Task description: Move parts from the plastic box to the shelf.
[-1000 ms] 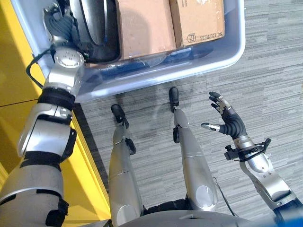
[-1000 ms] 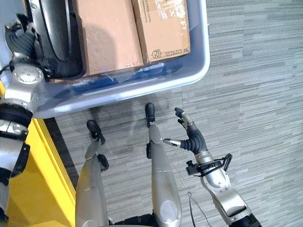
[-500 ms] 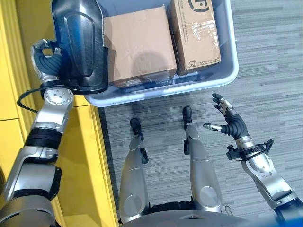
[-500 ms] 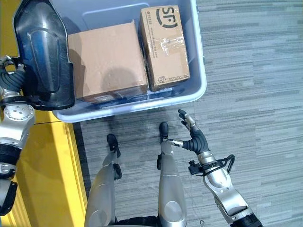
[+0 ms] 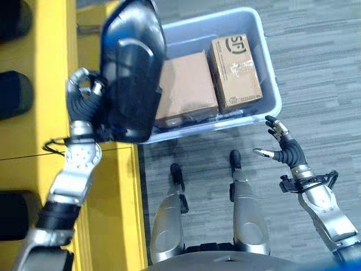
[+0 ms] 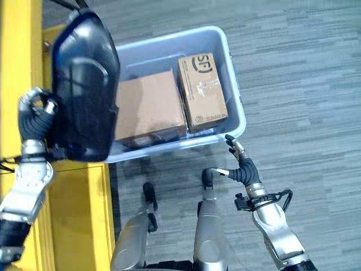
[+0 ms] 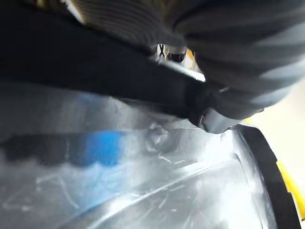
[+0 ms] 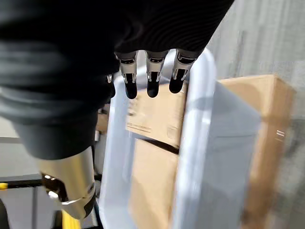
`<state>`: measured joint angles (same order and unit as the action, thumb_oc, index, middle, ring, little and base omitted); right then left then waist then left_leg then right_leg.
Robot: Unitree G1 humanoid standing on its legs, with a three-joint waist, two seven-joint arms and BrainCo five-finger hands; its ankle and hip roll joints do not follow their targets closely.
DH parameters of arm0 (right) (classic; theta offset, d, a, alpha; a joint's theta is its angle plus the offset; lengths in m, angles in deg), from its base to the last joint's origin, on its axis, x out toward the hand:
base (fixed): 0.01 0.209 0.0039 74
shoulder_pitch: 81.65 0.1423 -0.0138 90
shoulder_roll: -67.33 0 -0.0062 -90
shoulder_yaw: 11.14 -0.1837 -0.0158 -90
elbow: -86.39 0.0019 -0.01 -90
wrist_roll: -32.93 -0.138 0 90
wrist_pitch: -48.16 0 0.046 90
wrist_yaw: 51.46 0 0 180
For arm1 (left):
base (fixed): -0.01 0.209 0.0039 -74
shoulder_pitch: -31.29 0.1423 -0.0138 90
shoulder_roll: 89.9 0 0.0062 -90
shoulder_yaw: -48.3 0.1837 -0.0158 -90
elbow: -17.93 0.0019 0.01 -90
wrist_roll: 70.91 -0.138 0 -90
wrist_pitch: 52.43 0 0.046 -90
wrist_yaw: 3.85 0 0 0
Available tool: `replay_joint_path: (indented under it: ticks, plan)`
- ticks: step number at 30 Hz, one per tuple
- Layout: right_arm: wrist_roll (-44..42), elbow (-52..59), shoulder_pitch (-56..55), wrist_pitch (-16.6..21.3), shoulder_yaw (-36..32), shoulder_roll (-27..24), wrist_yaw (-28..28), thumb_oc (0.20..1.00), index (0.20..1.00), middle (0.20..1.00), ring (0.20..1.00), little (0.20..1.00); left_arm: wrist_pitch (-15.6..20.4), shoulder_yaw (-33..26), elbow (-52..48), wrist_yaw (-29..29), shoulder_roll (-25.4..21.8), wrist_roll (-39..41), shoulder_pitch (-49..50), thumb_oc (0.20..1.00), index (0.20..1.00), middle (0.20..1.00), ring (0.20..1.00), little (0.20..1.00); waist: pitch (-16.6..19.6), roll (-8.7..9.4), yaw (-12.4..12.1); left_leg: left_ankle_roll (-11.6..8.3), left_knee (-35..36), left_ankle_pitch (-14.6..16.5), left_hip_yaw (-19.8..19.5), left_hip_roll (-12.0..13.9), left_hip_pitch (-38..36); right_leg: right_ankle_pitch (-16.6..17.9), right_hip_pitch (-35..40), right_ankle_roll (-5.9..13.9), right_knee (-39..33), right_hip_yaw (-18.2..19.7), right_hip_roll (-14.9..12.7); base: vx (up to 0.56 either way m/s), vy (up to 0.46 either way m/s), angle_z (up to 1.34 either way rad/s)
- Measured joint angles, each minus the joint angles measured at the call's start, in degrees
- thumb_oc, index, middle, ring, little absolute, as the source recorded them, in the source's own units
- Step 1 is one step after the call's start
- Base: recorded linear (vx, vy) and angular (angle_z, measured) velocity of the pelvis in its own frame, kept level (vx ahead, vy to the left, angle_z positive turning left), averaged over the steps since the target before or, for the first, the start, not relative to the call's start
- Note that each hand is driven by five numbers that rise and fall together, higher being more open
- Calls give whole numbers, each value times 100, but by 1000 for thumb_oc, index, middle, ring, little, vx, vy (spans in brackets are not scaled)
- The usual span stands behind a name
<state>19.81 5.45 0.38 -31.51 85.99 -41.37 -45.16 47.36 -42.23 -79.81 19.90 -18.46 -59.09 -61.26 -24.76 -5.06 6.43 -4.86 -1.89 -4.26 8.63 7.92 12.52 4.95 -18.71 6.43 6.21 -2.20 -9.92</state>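
My left hand (image 5: 84, 100) is shut on the edge of a large glossy black part (image 5: 131, 70) and holds it in the air. The part hangs over the seam between the yellow shelf (image 5: 53, 62) and the left end of the pale blue plastic box (image 5: 269, 73). Its shiny surface (image 7: 143, 181) lies close against that hand in the left wrist view. In the box lie a plain cardboard carton (image 5: 186, 84) and a printed, taped carton (image 5: 236, 65). My right hand (image 5: 285, 149) hovers open above the floor by the box's near right corner, with its fingers (image 8: 147, 81) straight.
Dark rounded parts (image 5: 14, 93) sit on the yellow shelf at the far left, one more (image 5: 12, 17) at the top and one (image 5: 11, 223) lower down. Grey striped carpet (image 5: 321, 68) stretches to the right of the box.
The camera has drawn back and shifted. My left hand has lifted the black part out of the box's left end and carried it toward the yellow shelf. The right hand stays open.
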Motion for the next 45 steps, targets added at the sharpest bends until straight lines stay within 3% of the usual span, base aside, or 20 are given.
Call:
replay_joint_path:
  ticks: [3, 5, 11, 19, 22, 23, 24, 25, 26, 27, 28, 31, 33, 36, 38, 39, 40, 41, 42, 45]
  plan:
    - [60, -48, -15, -55, -107, 25, -119, 1000, 1000, 1000, 1000, 1000, 11, -50, -144, -405, 612, 287, 712, 200, 200, 200, 200, 200, 425, -79, -72, 12, 154, 13, 7, 9, -259, -42, 210, 13, -36, -33, 8, 47, -53, 2]
    - [73, -180, -87, -72, -185, 33, -157, 1000, 1000, 1000, 1000, 1000, 12, -70, -175, -670, 656, 375, 1241, 200, 200, 200, 200, 200, 715, -80, -104, 3, 215, 22, 2, 42, -362, -84, 308, 6, -41, -76, 34, 25, -82, 3]
    - [90, -214, -357, -124, -247, 57, -290, 1000, 1000, 1000, 1000, 1000, -28, -240, -224, -1280, 769, 818, 2422, 200, 200, 200, 200, 200, 1033, -73, -141, -10, 330, 49, -75, 143, -802, -239, 758, 2, -60, -170, 135, 13, -77, 6]
    - [70, -195, -430, -295, -139, 86, -617, 1000, 1000, 1000, 1000, 1000, -272, -174, -156, -1894, 1659, 1500, 3067, 200, 200, 200, 200, 200, 1354, -61, -357, 24, 274, 159, -315, 326, -1208, -918, 879, -199, 862, -390, 213, 0, -153, 12]
    - [36, -53, -360, -315, 33, 73, -763, 1000, 1000, 1000, 1000, 1000, -368, -317, -152, -1952, 1727, 1628, 3427, 200, 200, 200, 200, 200, 1534, 29, -661, 265, 297, 47, -586, 580, -1155, -1519, 581, -593, 1733, -723, 432, -165, -205, 36]
    - [39, -71, -328, -300, 30, 98, -775, 1000, 1000, 1000, 1000, 1000, -380, -306, -142, -1953, 1716, 1632, 3411, 200, 200, 200, 200, 200, 1506, -73, -812, 336, 278, -248, -696, 622, -950, -1553, 583, -588, 1919, -843, 575, -205, -177, 110]
    - [35, -155, -332, -318, 11, 150, -727, 1000, 1000, 1000, 1000, 1000, -397, -205, -102, -1964, 1602, 1626, 3214, 200, 200, 200, 200, 200, 1521, 99, -732, 102, 292, -914, -1077, 498, -541, -1783, 566, -896, 1940, -903, 548, -150, -136, 193]
    - [39, -232, -343, -350, 4, 57, -720, 1000, 1000, 1000, 1000, 1000, -430, -94, -8, -1980, 1675, 1617, 3022, 200, 200, 200, 200, 200, 1514, 174, -740, 43, 595, -1412, -1201, 403, -432, -1799, 592, -938, 1878, -1331, 348, -224, -135, 210]
    - [87, -252, -238, -418, -9, 101, -732, 1000, 1000, 1000, 1000, 1000, -442, -53, 88, -1963, 1736, 1627, 3010, 200, 200, 200, 200, 200, 1494, 252, -1131, 45, 385, -935, -995, 276, -568, -1675, 569, -1157, 1666, -1420, 284, -303, -121, 143]
    - [100, -196, -186, -379, -62, 109, -724, 1000, 1000, 1000, 1000, 1000, -446, -63, 205, -1962, 1724, 1627, 3045, 200, 200, 200, 200, 200, 1495, 258, -1191, -4, -64, -540, -909, 198, -605, -1471, 685, -1322, 1365, -1686, 214, -241, -87, 134]
    - [103, -188, -281, -365, -254, 129, -718, 1000, 1000, 1000, 1000, 1000, -455, -48, 367, -1966, 1724, 1621, 2913, 200, 200, 200, 200, 200, 1470, 293, -1059, -74, -697, -55, -853, 93, -717, -1141, 1053, -1248, 757, -2226, 142, -107, -9, 147]
    - [102, -156, -551, -370, -506, 374, -699, 1000, 1000, 1000, 1000, 1000, -453, -28, 355, -1978, 1753, 1623, 2799, 200, 200, 200, 200, 200, 1431, 361, -608, -113, -1208, 544, -662, 198, -1328, -956, 1317, -1054, 249, -2753, 240, -31, 111, 158]
    - [98, -164, -604, -392, -543, 511, -683, 1000, 1000, 1000, 1000, 1000, -470, 62, 359, -2002, 1793, 1580, 2650, 200, 200, 200, 200, 200, 1333, 280, -434, -93, -493, 780, -653, 132, -1841, -816, 1213, -954, 222, -2844, 360, 39, 219, 101]
    - [92, -131, -606, -438, -636, 652, -725, 1000, 1000, 1000, 1000, 1000, -474, 45, 236, -2094, 1810, 1573, 2600, 200, 200, 200, 200, 200, 1258, 208, -444, 270, -3, 1086, -542, -65, -1790, -663, 1051, -877, 248, -2852, 447, 2, 214, 6]
    - [82, -89, -635, -442, -659, 789, -717, 1000, 1000, 1000, 1000, 1000, -524, -1, 254, -2097, 1742, 1553, 2596, 200, 200, 200, 200, 200, 1204, 327, -556, 222, -32, 1126, -447, -235, -1698, -556, 997, -609, 133, -2843, 321, -10, 212, -22]
    - [80, -78, -733, -440, -649, 760, -725, 1000, 1000, 1000, 1000, 1000, -537, -12, 241, -2103, 1796, 1551, 2623, 200, 200, 200, 200, 200, 1231, 223, -605, 315, -22, 1050, -522, -159, -1575, -595, 931, -392, 231, -2921, 297, -48, 244, 8]
    - [82, -101, -799, -463, -655, 763, -735, 1000, 1000, 1000, 1000, 1000, -550, -49, 231, -2117, 1819, 1549, 2634, 200, 200, 200, 200, 200, 1212, 166, -587, 390, -3, 967, -508, -157, -1529, -758, 816, -557, 739, -2826, 127, -65, 326, 36]
    - [80, -107, -842, -502, -665, 795, -744, 1000, 1000, 1000, 1000, 1000, -544, -112, 186, -2113, 1823, 1540, 2696, 200, 200, 200, 200, 200, 1253, 252, -606, 407, 35, 961, -608, -264, -1498, -860, 852, -470, 1235, -2622, -154, -75, 319, 71]
    - [81, -90, -875, -492, -646, 897, -742, 1000, 1000, 1000, 1000, 1000, -519, -202, 109, -2116, 1695, 1460, 2750, 200, 200, 200, 200, 200, 1384, 549, -628, 409, 23, 936, -638, -557, -1390, -851, 1089, -251, 797, -2683, -505, -38, 246, 59]
    - [89, -100, -742, -498, -599, 954, -740, 1000, 1000, 1000, 1000, 1000, -538, -245, 171, -2087, 1589, 1351, 2723, 200, 200, 200, 200, 200, 1356, 534, -823, 512, -116, 757, -913, -697, -1164, -578, 1145, -102, 510, -2709, -560, -31, 201, 42]
